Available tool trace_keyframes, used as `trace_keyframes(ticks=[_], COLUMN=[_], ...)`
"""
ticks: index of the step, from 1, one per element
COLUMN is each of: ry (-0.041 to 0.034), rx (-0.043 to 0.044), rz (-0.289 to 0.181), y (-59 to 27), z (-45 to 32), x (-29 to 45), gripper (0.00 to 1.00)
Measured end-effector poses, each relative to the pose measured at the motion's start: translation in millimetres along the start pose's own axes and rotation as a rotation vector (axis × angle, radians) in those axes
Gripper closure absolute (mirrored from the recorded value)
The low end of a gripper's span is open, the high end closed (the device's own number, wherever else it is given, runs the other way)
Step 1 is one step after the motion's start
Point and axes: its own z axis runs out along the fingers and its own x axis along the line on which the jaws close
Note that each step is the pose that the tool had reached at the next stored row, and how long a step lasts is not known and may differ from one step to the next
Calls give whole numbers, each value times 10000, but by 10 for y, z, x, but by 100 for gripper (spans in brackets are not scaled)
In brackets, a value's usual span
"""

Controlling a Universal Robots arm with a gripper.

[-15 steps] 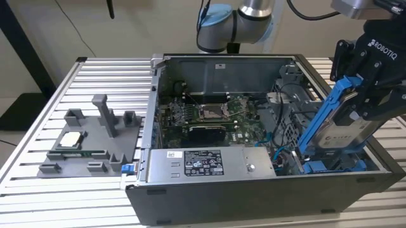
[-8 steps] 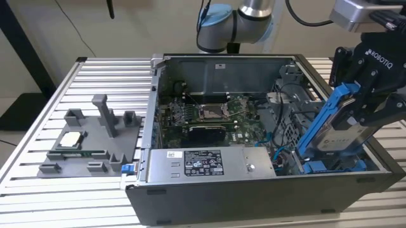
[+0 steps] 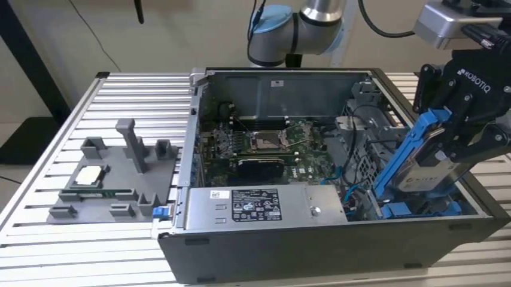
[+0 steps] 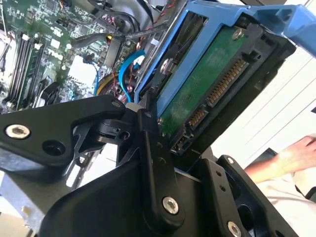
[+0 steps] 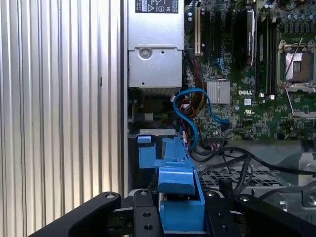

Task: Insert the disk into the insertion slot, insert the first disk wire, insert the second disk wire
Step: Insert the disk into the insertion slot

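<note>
In the exterior view my gripper point(image 3: 451, 146) is shut on the disk point(image 3: 425, 174), a silver-grey drive in a bright blue frame. The disk hangs steeply tilted over the case's front corner at that view's right. Its lower end dips toward the insertion slot point(image 3: 401, 210), a bay with blue plastic pieces inside. The second wrist view shows the disk's green circuit board and connector point(image 4: 210, 81) between my black fingers point(image 4: 148, 140). In the first wrist view the blue frame point(image 5: 180, 190) sits between the fingers, with the slot's blue pieces point(image 5: 145, 155) beyond it.
The open computer case holds a motherboard point(image 3: 264, 143), a silver power-supply box point(image 3: 255, 206), blue cables point(image 5: 190, 113) and a perforated metal cage point(image 5: 266, 180). A grey parts fixture point(image 3: 112, 179) lies on the slatted table point(image 3: 80, 251). A person's hand point(image 4: 291, 155) is near the case.
</note>
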Motion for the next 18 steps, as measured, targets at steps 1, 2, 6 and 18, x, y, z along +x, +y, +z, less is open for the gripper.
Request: trace_keyframes(ticks=[1,2,6,18], ry=[-4,-4,4,-4], rx=[1,1,1,1], rz=[1,1,0,24], y=[0,-1,-3,-11], z=[7,14,49,257], x=[2,3,3,7], gripper=[67,67,67,67])
